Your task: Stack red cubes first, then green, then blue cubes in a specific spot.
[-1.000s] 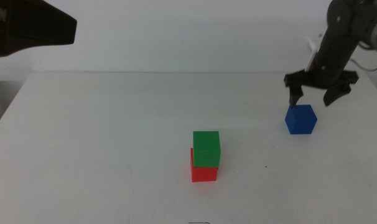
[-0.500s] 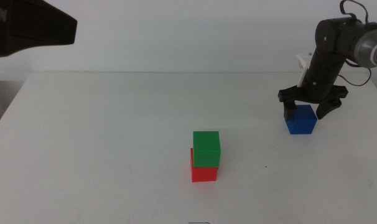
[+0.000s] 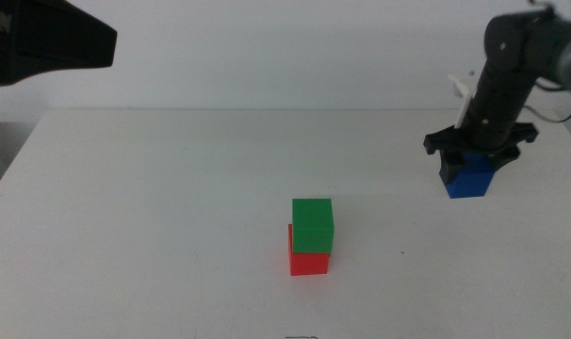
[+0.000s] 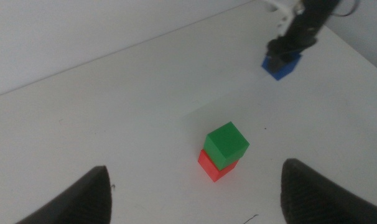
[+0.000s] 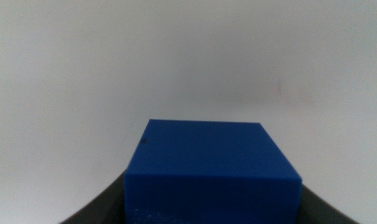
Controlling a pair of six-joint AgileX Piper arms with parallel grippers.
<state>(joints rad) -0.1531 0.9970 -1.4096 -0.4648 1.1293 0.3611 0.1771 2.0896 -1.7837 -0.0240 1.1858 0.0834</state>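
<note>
Now we had lowered our right gripper (image 3: 472, 162) over the blue cube (image 3: 470, 178) at right of frame, jaws closed on it; green cube (image 3: 312, 224) topped red cube (image 3: 309, 262) at centre. Left gripper (image 4: 195, 193) waited, jaws wide.

A plain white table (image 3: 154, 217) carries a red cube (image 3: 309, 262) near its middle. A blue cube (image 3: 469, 179) is held in the right gripper, well apart, toward the right side.
</note>
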